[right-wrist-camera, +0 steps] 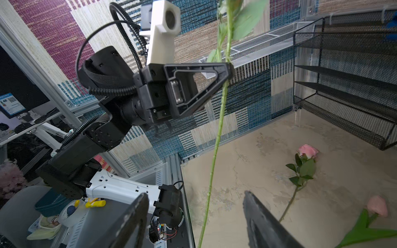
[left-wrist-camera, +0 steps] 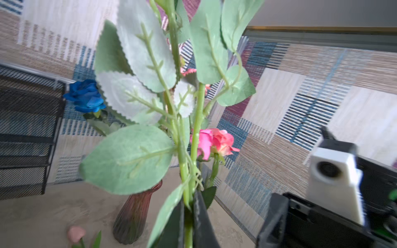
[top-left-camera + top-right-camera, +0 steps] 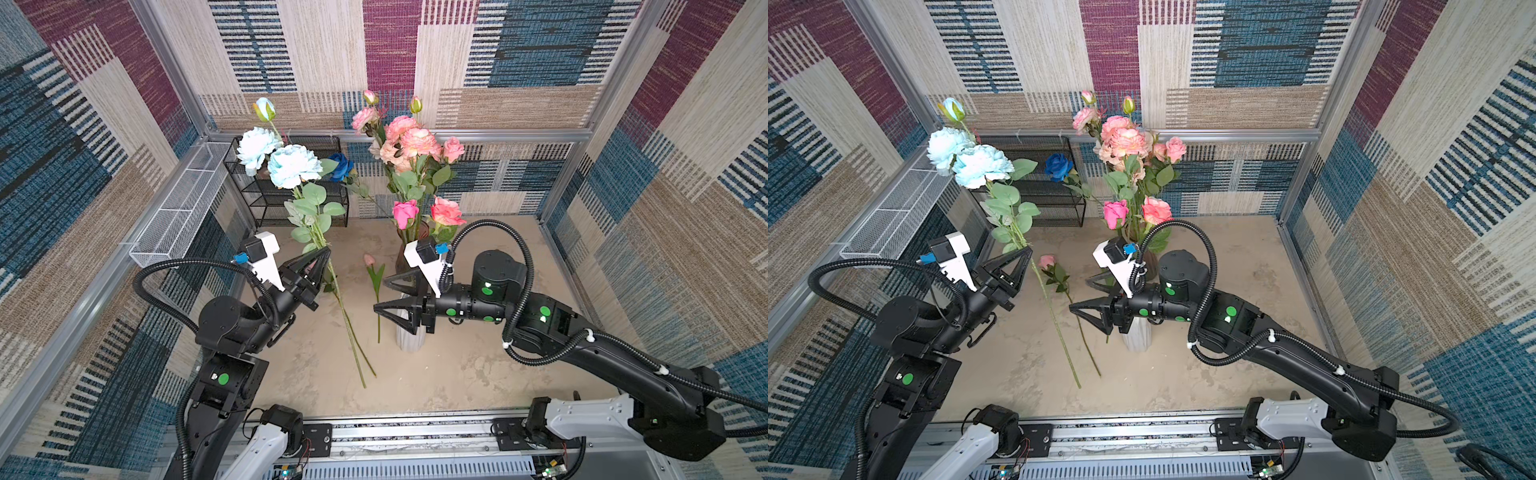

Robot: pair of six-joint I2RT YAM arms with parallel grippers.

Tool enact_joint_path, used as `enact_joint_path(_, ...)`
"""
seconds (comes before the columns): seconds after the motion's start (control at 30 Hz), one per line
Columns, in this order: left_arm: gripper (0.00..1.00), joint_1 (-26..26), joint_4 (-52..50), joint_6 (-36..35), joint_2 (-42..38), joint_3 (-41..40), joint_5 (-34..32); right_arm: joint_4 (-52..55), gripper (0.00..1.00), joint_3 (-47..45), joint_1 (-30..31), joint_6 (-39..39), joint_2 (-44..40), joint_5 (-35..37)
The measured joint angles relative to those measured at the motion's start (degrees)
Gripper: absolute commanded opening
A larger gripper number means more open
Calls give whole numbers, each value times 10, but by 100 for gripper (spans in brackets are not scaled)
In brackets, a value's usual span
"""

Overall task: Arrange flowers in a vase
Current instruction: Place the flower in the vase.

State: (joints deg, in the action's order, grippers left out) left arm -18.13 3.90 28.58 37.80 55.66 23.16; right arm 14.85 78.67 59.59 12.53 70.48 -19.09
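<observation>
My left gripper [image 3: 326, 251] [image 2: 189, 206] is shut on the green stems of the pale blue peonies [image 3: 293, 166] [image 3: 980, 166]. They are held up tilted, with the long stem [image 1: 217, 137] hanging toward the table. My right gripper [image 3: 379, 294] [image 1: 195, 194] stands open and empty over a white ribbed vase [image 3: 409, 336], facing that stem without touching it. A dark red vase [image 2: 133, 216] [image 3: 1152, 262] behind holds pink and peach flowers [image 3: 415, 143] and a deep blue rose [image 3: 340, 166]. A pink rose [image 3: 1047, 261] and a pink tulip [image 3: 369, 259] lie on the table.
A black mesh shelf [image 3: 291, 199] stands at the back left corner. A white mesh basket [image 3: 183, 199] hangs along the left wall. Patterned walls close in three sides, and an aluminium rail [image 3: 415, 432] runs along the front edge.
</observation>
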Motion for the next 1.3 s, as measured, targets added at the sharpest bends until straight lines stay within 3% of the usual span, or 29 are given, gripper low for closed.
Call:
enact_joint_path(0.23,0,0,71,30,18,4,125,-2,72,35,13,0,54,-21)
enact_joint_path(0.37,0,0,117,70,35,2,171,-9,67,48,16,-2,69,-33)
enact_joint_path(0.47,0,0,159,101,51,-1,198,-12,52,49,17,-2,75,-39)
enact_joint_path(0.57,0,0,196,130,66,-5,222,-14,24,49,17,-5,76,-41)
enact_joint_path(0.7,35,0,207,149,69,-10,221,-19,0,39,17,-3,65,-31)
enact_joint_path(0.77,59,0,203,147,63,-10,215,-19,0,30,17,-5,53,-23)
enact_joint_path(0.87,83,0,173,137,56,-10,192,-20,0,13,17,-5,25,-3)
enact_joint_path(0.9,99,0,157,129,53,-10,183,-19,0,8,17,-5,15,5)
enact_joint_path(1.07,99,0,65,88,42,-5,109,-6,0,-4,17,-12,-41,70)
enact_joint_path(1.3,100,0,-94,43,41,-6,-72,17,0,37,17,-61,-89,186)
